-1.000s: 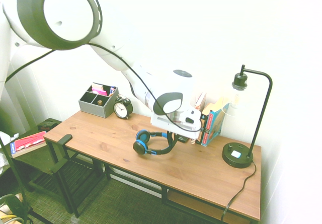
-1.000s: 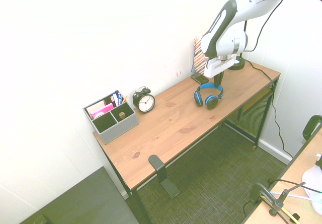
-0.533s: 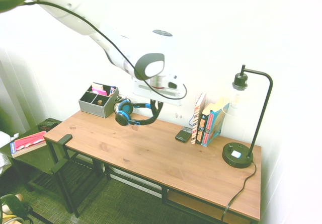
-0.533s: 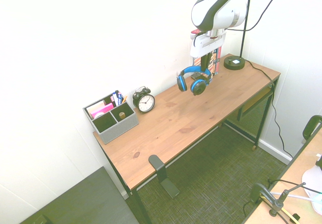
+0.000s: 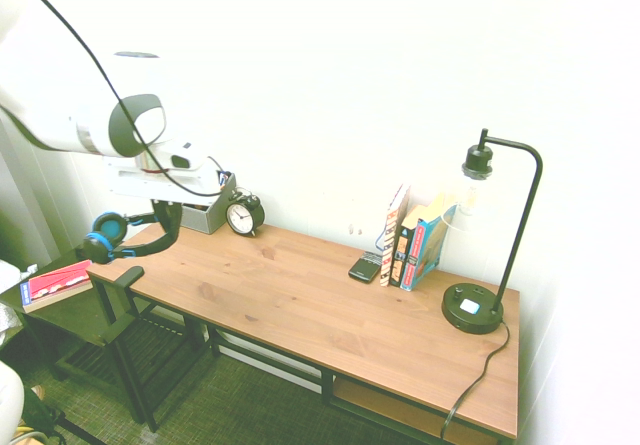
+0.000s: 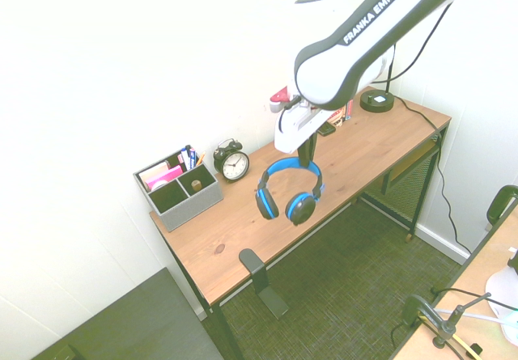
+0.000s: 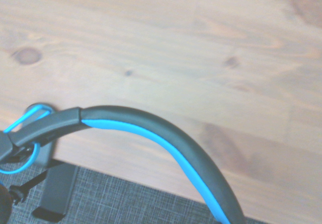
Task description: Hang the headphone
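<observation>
Several pens in gray organizer (image 6: 180,190).

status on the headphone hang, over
Gripper shut on the headphone headband, pointing down. Headphone airborne over the desk's front edge, near the black hook. Not hung yet. Nothing visibly in the way.

Headphone (image 6: 288,192) hangs from tool (image 6: 307,158) above desk (image 6: 324,174) front edge.
</observation>
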